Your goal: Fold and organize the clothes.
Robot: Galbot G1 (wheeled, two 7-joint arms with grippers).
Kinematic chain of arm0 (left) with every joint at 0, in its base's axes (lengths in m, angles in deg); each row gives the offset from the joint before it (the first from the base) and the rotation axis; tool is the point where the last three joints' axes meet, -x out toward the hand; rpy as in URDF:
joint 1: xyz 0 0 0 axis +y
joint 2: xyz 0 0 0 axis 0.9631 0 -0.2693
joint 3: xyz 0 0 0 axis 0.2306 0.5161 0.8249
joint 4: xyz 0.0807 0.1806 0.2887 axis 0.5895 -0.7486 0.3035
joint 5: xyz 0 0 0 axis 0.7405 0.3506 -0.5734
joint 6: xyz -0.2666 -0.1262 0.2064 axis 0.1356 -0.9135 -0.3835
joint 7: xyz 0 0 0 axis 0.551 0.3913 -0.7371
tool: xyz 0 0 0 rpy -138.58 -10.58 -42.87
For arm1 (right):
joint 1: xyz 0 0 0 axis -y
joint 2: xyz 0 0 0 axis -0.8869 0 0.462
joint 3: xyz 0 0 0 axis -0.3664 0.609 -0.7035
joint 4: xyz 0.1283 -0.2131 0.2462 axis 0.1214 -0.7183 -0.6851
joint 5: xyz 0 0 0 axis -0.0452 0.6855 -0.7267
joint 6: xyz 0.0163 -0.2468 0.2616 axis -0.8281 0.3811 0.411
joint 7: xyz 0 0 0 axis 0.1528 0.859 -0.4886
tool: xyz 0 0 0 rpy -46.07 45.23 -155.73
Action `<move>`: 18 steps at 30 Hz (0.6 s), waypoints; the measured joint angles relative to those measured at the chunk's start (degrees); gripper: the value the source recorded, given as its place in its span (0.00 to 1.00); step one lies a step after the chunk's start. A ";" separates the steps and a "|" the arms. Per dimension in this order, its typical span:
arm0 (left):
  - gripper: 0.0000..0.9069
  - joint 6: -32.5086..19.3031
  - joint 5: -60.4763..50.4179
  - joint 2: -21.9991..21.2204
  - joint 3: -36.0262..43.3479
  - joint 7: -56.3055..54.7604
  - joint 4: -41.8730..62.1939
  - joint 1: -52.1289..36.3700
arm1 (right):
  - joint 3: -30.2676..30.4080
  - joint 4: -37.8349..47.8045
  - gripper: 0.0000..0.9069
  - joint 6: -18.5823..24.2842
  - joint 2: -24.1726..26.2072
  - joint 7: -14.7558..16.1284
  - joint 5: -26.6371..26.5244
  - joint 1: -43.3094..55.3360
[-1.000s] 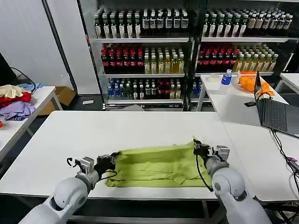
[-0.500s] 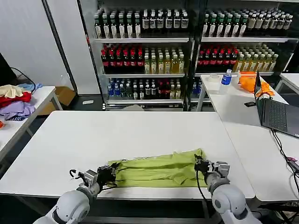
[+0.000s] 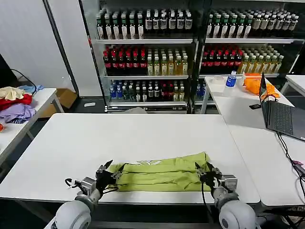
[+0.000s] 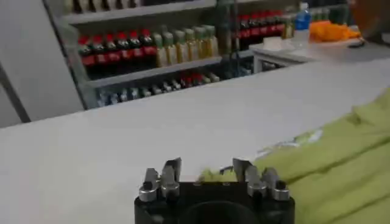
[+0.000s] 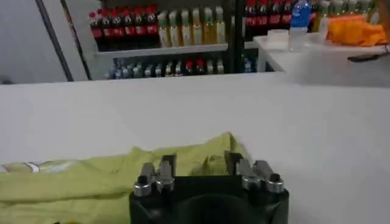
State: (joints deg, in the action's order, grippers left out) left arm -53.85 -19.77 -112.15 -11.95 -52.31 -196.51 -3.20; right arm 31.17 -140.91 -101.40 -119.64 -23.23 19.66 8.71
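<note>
The lime T-shirt [image 3: 162, 172] lies folded into a narrow band near the front edge of the white table [image 3: 119, 138]. My left gripper [image 3: 106, 171] sits at the band's left end, open, with a bit of lime cloth [image 4: 213, 175] showing between its fingers [image 4: 172, 169]. At the band's right end my right gripper [image 3: 206, 171] is open too. In the right wrist view the shirt [image 5: 91, 182] spreads in front of that gripper [image 5: 198, 163], a raised corner of it between the spread fingers [image 5: 231, 162].
Drink shelves [image 3: 190, 52] stand behind the table. A side table on the right holds a laptop [image 3: 279, 114], an orange cloth [image 3: 252, 83] and a blue bottle [image 3: 231, 78]. A pile of red, purple and cream clothes [image 3: 14, 102] lies on the left table.
Both grippers drew back toward the front edge, and the shirt, already a narrow folded band, changed only a little. Their fingers now stand apart at its ends.
</note>
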 measured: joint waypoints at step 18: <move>0.03 1.30 5.71 -12.42 -1.69 -9.00 2.60 2.40 | -5.55 -8.45 1.00 1.44 -0.80 0.23 2.62 -11.21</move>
State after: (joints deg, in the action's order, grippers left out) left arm -52.55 -14.06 -124.57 -13.64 -61.32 -193.91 -0.80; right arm 25.63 -149.36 -99.96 -120.44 -23.00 22.28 -2.50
